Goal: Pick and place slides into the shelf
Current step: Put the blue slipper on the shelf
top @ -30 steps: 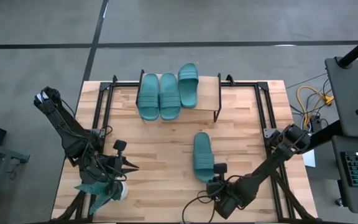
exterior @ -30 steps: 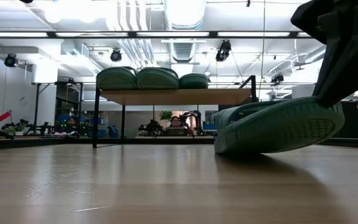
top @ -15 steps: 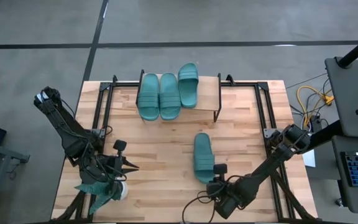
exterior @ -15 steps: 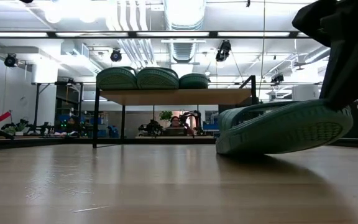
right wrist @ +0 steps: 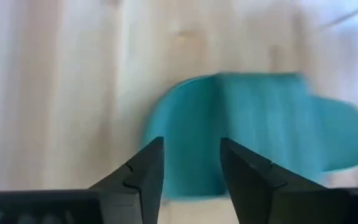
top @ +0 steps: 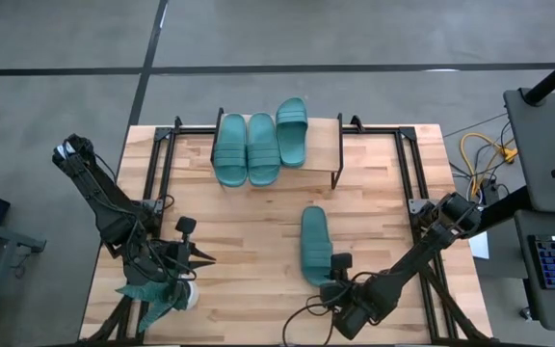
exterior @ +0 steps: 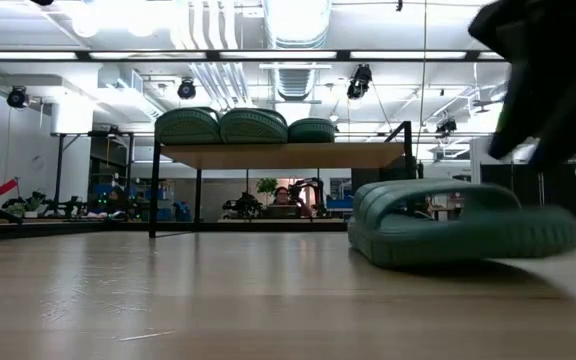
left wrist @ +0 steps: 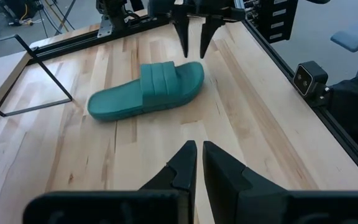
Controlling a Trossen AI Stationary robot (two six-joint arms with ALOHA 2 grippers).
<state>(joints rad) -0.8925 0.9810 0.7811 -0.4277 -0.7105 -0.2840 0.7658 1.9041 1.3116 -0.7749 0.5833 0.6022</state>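
A teal slide is settling onto the table in front of the shelf (three more slides sit on top), with the right gripper just above its toe, fingers apart, and the left gripper well off, shut.

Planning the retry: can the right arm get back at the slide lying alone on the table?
Probably yes. The lone slide is settling onto bare tabletop, and the right pincer hangs open just off its toe end with nothing between them. The left pincer waits shut, well off to the side.
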